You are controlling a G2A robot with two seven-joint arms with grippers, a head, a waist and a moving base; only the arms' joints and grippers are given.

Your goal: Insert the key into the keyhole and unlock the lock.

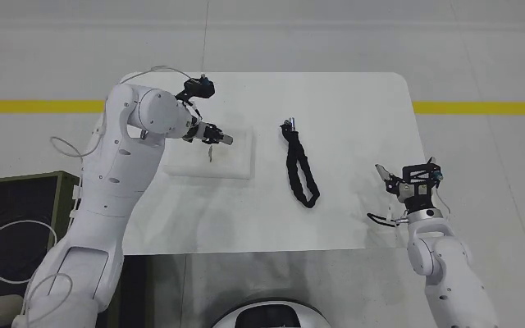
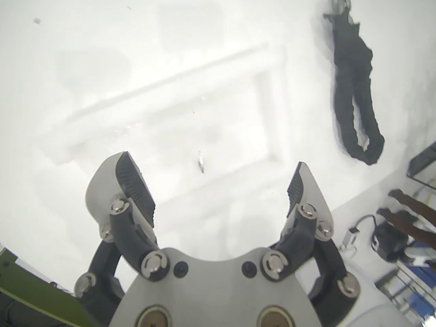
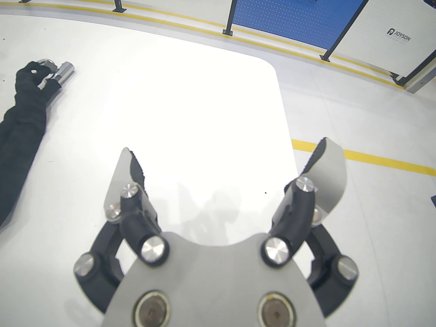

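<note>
On white table: white pad, chain lock; yellow floor line beyond.

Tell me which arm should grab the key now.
Left. The left gripper hangs, jaws open, high over the key on the white pad; the right gripper sits at the table edge, beyond the lock.

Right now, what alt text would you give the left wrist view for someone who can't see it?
The open left gripper hovers over a small key on a white foam pad. A black sleeved lock lies beside the pad.
</note>
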